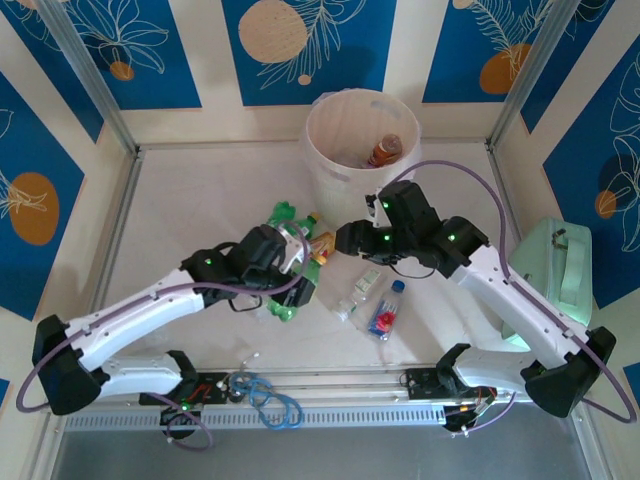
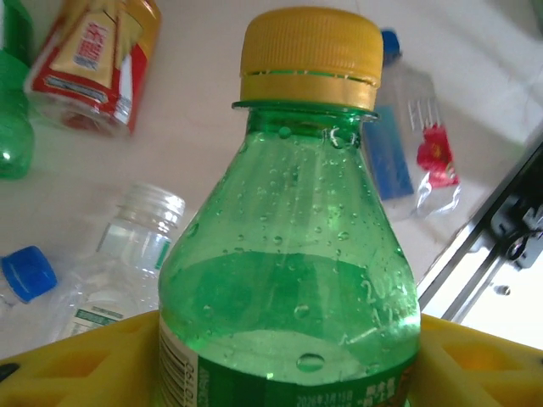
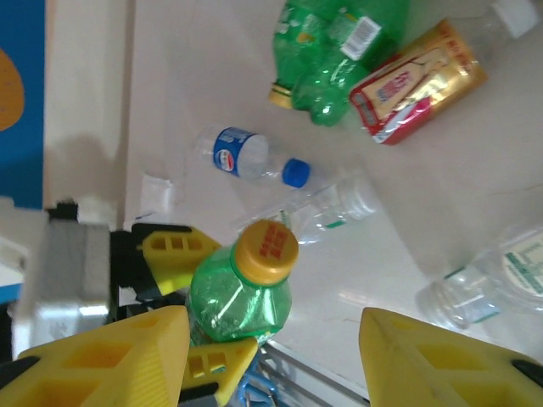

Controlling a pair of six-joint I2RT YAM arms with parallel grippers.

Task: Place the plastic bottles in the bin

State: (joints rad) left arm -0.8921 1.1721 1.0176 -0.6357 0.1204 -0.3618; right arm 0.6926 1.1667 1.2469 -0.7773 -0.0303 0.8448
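Note:
My left gripper (image 2: 288, 373) is shut on a green bottle (image 2: 288, 254) with a yellow cap, its yellow fingers (image 2: 76, 360) on either side of the body. In the top view the left gripper (image 1: 287, 283) hangs over the middle of the table. My right gripper (image 3: 276, 339) stands open just above that held green bottle (image 3: 242, 297), apart from it; from above, the right gripper (image 1: 342, 240) is close beside the left one. The bin (image 1: 322, 120) stands at the back with an amber bottle (image 1: 385, 150) inside.
Loose bottles lie on the table: green ones (image 3: 339, 38), an amber one with a red label (image 3: 416, 80), a clear blue-labelled one (image 3: 242, 157) and clear ones (image 1: 365, 285). A mint-green case (image 1: 565, 270) sits at the right. A blue cable (image 1: 270, 395) lies by the near rail.

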